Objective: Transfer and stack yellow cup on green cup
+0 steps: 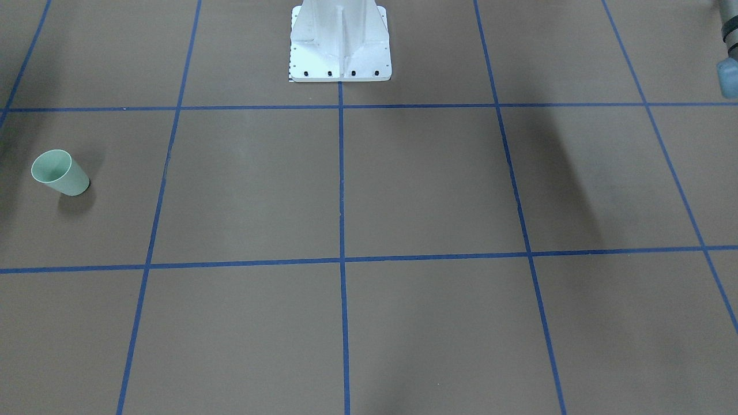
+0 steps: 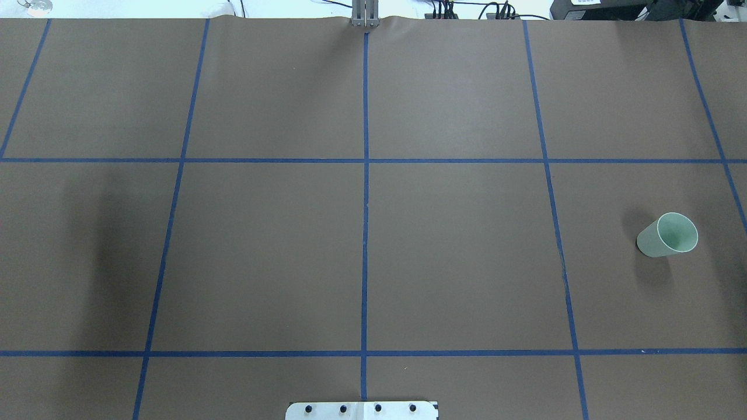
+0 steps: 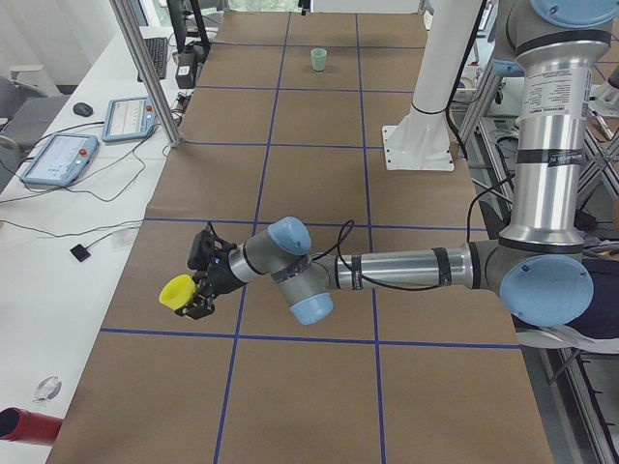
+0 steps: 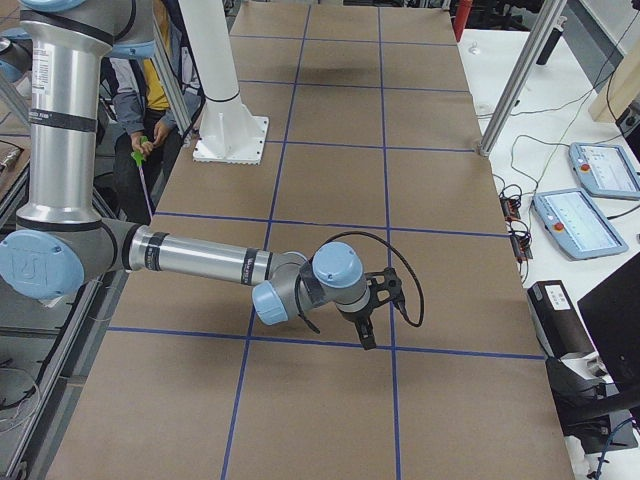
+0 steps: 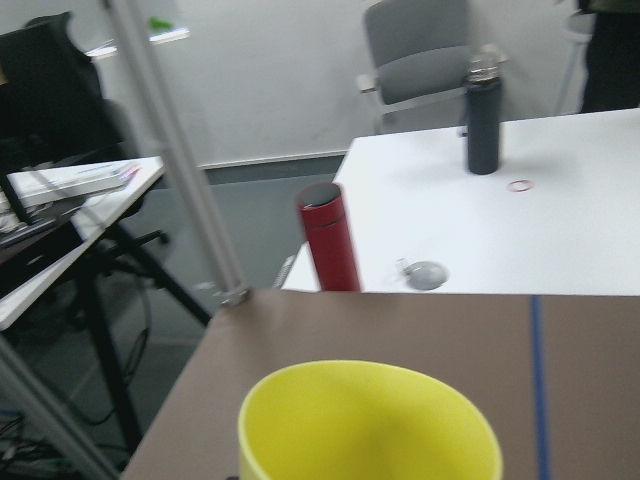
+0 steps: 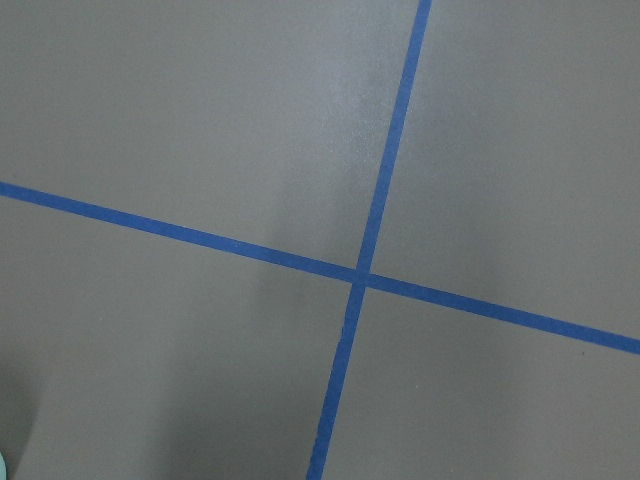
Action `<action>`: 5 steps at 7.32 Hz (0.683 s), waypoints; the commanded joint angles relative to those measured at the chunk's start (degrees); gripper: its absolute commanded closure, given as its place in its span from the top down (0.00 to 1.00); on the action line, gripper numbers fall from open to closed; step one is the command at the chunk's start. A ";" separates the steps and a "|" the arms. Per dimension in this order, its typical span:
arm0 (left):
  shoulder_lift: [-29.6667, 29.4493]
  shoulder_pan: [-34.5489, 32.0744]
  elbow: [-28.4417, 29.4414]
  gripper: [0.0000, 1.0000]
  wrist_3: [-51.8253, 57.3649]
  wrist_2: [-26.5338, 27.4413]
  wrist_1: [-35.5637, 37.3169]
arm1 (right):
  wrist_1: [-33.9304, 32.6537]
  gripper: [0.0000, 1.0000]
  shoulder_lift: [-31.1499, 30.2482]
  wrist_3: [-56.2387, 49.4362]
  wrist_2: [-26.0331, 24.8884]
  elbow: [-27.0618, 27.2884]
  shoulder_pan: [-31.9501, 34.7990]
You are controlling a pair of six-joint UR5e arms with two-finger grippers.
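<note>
The yellow cup is at the tip of my near left arm in the exterior left view, held on its side above the table's left end. It fills the bottom of the left wrist view, mouth open to the camera. My left gripper is shut on the cup. The green cup stands upright on the table's right side, also in the front view. My right gripper points down over the table; it is open.
The white robot base stands at the table's middle edge. A red bottle and a black bottle stand on a white table beyond the left end. Teach pendants and a metal post flank the table.
</note>
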 commanded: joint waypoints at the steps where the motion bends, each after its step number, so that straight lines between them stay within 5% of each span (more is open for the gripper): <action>1: -4.02 0.02 -2.43 0.42 -0.55 -15.35 -4.29 | 0.38 1.00 0.15 0.47 0.24 0.34 0.00; 3: -8.49 0.37 -6.83 0.41 -0.39 -28.90 -8.93 | 0.38 1.00 3.99 0.92 0.85 0.25 0.00; 5: -11.59 6.99 -8.59 0.40 -0.30 -33.42 -14.03 | 0.47 1.00 7.95 0.91 6.88 1.65 -0.09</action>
